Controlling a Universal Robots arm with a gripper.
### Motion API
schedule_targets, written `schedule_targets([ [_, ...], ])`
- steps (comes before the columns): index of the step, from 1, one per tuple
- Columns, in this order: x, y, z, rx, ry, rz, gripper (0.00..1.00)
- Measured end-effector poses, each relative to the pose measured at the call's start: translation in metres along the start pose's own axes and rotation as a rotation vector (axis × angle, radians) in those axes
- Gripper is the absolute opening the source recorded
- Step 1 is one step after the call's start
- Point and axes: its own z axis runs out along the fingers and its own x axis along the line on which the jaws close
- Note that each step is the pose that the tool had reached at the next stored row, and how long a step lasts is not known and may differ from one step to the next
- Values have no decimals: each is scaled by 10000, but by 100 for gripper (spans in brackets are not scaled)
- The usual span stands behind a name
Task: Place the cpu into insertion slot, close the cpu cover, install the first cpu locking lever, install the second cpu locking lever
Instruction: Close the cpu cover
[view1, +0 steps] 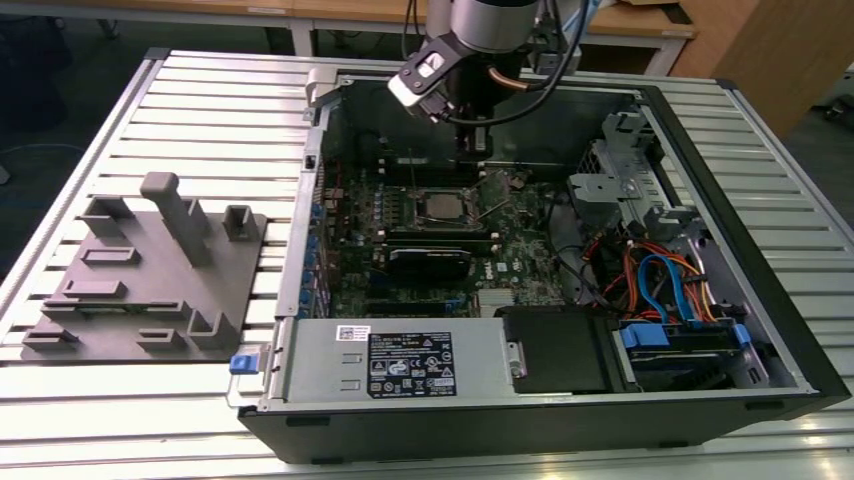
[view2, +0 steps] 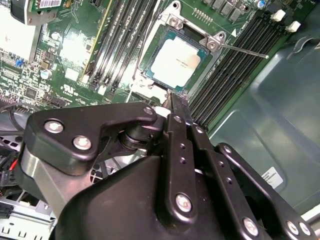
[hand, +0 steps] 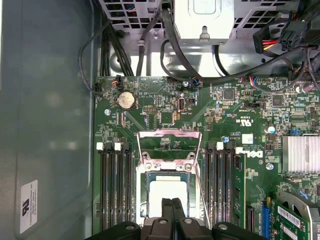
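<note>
First wrist view | hand (hand: 171, 201) closed, empty | cpu (hand: 167, 189) in insertion slot (hand: 142, 196), partly hidden behind hand

Slatted metal worktable (view1: 120, 430) w/ wooden desks (view1: 654, 28) behind, dark floor (view1: 134, 35) at the exterior view's left.

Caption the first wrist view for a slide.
Shut pincer close to the cpu, which sits in the slot, with the cover hinged open beyond it.

Exterior view overhead, wrist views close — (sharing cpu (view2: 175, 62) (hand: 161, 190))
</note>
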Motion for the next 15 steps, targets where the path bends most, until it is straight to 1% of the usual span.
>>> schedule_targets([
  [15,1,37,1,0,0,0,10],
])
